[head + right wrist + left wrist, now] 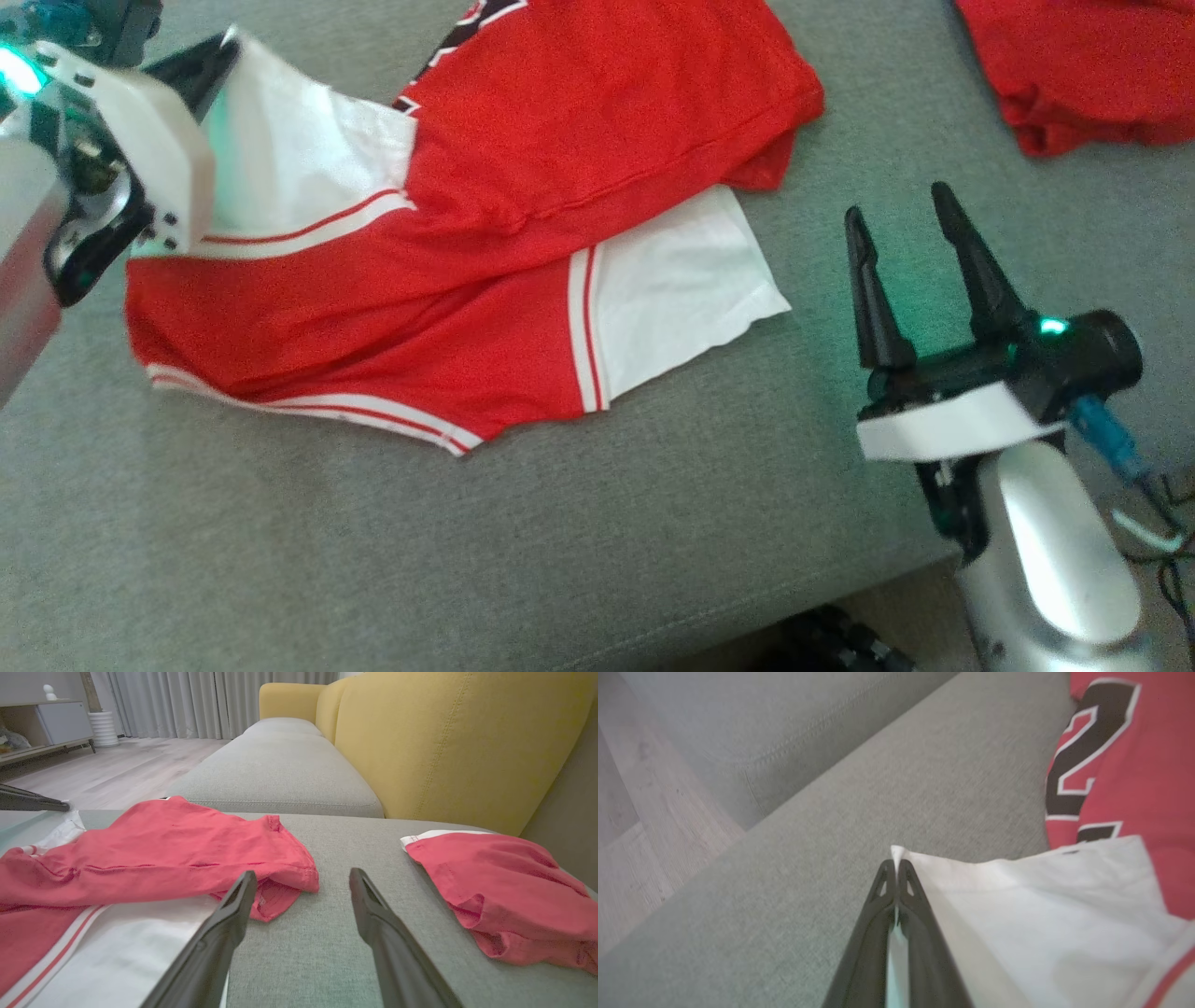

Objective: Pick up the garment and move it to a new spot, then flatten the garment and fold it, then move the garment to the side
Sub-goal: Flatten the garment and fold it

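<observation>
Grey woven upholstery of a wide sofa seat (597, 560) carries everything, with a mustard-yellow padded backrest (444, 742) behind it and pale wood-plank floor (644, 868) beyond its edge. Across the seat, from nine o'clock up to twelve o'clock in the head view, lies the red knit jersey with white sleeves (579, 140). It is soft and limp, its body doubled over itself in loose ridges, with white-and-red striped trim along the hem and black numerals (1083, 765) edged in white. At ten o'clock the left gripper (896, 862) is clenched on the corner of one white sleeve panel (299, 159); a sliver of thin cloth pokes out past the fingertips and the panel is drawn into a smooth sheet. At four o'clock the right gripper (896, 205) hangs released, jaws wide apart over bare upholstery, near the other white sleeve (681, 280), which lies flat on the seat. A second crumpled red cloth (1083, 65) sits well apart at one o'clock. By my reading the jersey is in its working spot and the flattening is under way but unfinished, since the torso is rumpled and overlapped. Folding and the shift to the side remain.
</observation>
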`<state>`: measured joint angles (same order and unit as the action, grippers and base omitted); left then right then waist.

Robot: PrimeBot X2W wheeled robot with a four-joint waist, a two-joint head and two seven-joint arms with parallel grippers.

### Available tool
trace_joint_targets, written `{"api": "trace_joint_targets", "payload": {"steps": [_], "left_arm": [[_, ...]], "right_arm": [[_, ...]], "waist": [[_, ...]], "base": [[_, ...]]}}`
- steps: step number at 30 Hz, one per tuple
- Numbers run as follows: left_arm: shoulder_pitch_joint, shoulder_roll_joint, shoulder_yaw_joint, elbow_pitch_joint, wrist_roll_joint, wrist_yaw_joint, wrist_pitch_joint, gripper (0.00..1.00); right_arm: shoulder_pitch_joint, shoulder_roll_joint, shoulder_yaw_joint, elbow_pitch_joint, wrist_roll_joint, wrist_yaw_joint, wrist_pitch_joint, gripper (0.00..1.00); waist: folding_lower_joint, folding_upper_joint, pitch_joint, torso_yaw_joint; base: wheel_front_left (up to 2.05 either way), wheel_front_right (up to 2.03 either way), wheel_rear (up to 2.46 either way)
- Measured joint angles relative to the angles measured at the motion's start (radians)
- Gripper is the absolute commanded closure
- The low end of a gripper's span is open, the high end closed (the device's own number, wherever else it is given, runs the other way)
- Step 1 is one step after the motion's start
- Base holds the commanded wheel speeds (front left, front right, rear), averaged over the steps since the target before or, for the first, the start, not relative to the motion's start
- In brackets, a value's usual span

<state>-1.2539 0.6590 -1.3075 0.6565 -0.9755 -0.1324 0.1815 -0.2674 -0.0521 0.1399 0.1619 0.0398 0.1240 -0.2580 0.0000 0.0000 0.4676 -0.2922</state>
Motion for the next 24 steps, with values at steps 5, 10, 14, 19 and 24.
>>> {"api": "trace_joint_targets", "payload": {"steps": [5,10,14,19,24], "left_arm": [[-0.045,-0.030,-0.007,-0.005,0.049,0.000,-0.118,1.00],[-0.074,-0.042,-0.009,-0.017,0.062,0.000,-0.162,1.00],[-0.077,-0.042,-0.013,-0.037,0.072,0.000,-0.171,1.00],[-0.101,-0.054,-0.014,-0.056,0.081,0.000,-0.185,1.00],[-0.104,-0.066,-0.015,-0.059,0.081,0.000,-0.193,1.00]], "right_arm": [[-0.121,-0.065,-0.011,0.144,0.110,0.000,0.000,0.00],[-0.270,-0.179,0.128,0.368,0.371,0.000,0.026,0.00],[-0.369,-0.261,0.246,0.446,0.573,0.000,0.105,0.00],[-0.445,-0.346,0.363,0.512,0.675,0.000,0.146,0.00],[-0.463,-0.368,0.455,0.552,0.720,0.000,0.168,0.00]], "waist": [[0.0000,0.0000,-0.022,0.044],[0.0000,0.0000,-0.038,0.100],[0.0000,0.0000,-0.040,0.140],[0.0001,0.0000,-0.030,0.177],[0.0001,0.0000,-0.028,0.195]], "base": [[0.00,0.00,0.00],[0.00,0.00,0.00],[0.00,0.00,0.00],[0.00,0.00,0.00],[0.00,0.00,0.00]]}}
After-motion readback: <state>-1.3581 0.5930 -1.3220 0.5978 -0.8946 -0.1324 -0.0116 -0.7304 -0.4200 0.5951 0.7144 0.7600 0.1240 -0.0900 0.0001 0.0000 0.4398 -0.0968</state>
